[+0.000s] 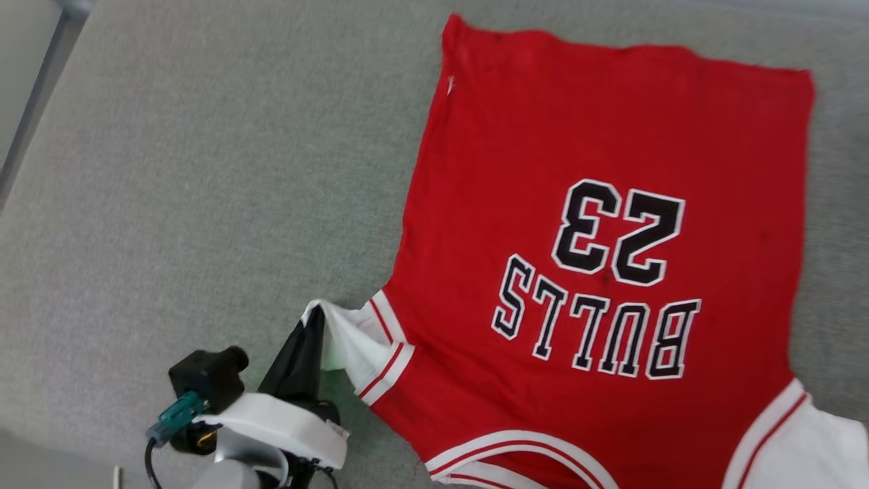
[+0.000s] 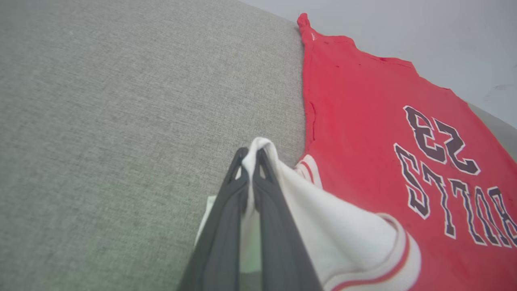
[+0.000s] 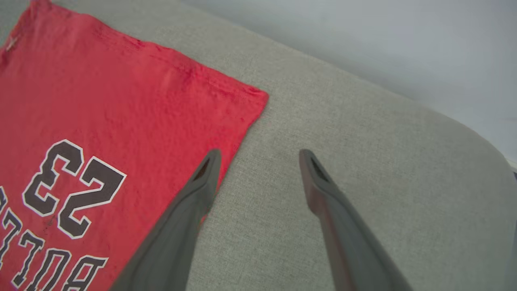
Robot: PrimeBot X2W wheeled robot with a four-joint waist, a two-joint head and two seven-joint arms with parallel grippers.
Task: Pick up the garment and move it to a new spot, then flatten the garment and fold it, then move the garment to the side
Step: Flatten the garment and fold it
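Garment [image 1: 611,136]: red, spread flat and print side up on grey cloth surface [image 1: 204,170], hem far, neckline near, right of the scene's middle. Print [image 1: 604,285] in black with white outline, reading "BULLS" and "23", upside down from the head view. Neckline trim [image 1: 516,448] and right white sleeve [image 1: 808,448] cut off by the near frame edge. Small white fleck [image 1: 450,84] near the far left corner, too small to identify. Left white sleeve [image 1: 353,343], edged with red-and-white trim, raised off the surface and pinched at its outer edge.

Left gripper [image 1: 314,320] at the garment's near left corner, clamped tight on that sleeve edge. From the left wrist view, dark fingers [image 2: 226,226] pressed together, with white cloth showing between and just past the tips.

Right gripper [image 3: 260,155] spread wide, holding nothing, above the surface just beside the garment's right edge, near the far right corner. One finger [image 3: 190,214] overlapping the red edge in that view, but well above it, not touching.
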